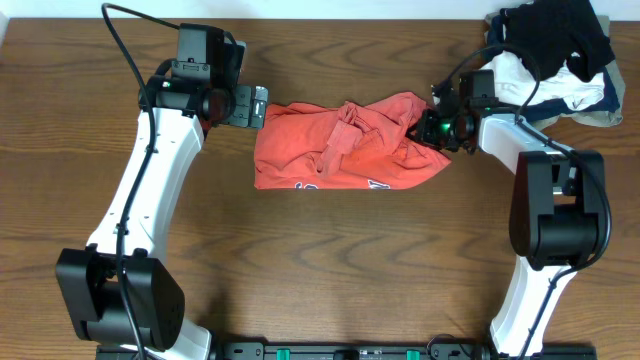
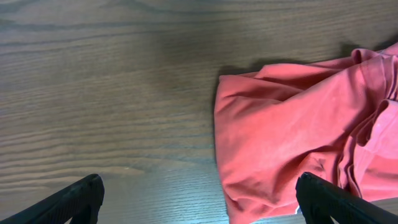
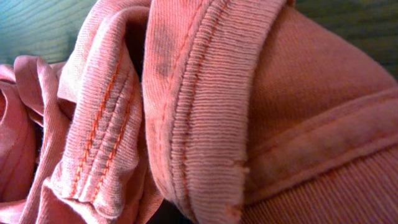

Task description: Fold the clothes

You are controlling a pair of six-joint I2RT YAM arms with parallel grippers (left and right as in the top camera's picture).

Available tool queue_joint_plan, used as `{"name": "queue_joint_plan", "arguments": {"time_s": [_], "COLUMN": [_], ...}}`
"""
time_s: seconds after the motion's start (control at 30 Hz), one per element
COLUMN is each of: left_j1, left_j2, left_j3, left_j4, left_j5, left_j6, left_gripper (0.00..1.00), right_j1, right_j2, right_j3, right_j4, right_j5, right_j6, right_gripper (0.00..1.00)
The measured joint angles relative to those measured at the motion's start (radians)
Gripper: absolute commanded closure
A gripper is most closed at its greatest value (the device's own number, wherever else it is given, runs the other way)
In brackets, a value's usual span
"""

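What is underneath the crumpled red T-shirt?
Only the wooden table shows around the red T-shirt; its bunched folds hide whatever lies beneath. Nothing pokes out from under its visible edges.

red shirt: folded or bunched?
Bunched. The shirt lies in a wrinkled heap, with cloth ridged up across its middle, though its left part lies fairly flat and its front edge runs straight.
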Motion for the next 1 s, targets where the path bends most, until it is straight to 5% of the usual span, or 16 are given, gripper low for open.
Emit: {"name": "queue_joint_plan", "arguments": {"time_s": [0.53, 0.87, 1.0], "left_j1": [0.111, 0.132, 0.132], "left_j2": [0.0, 0.0, 0.0], "left_j3": [-0.002, -0.002, -0.002], "left_j4": [0.019, 0.02, 0.019], "left_j5": [-0.075, -0.074, -0.074], "left_j6": [0.003, 0.003, 0.003], "left_gripper": [0.0, 0.0, 0.0], "right_j1": [-0.171, 0.042, 0.19], "right_j2": [-0.34, -0.327, -0.235], "right_j3": [0.135, 0.201, 0.203], "right_j4": [-0.402, -0.325, -0.28], "right_j5": [0.134, 0.175, 0.189], "right_j6": [-0.193, -0.213, -0.195], "right_gripper": [0.99, 0.99, 0.89]}}
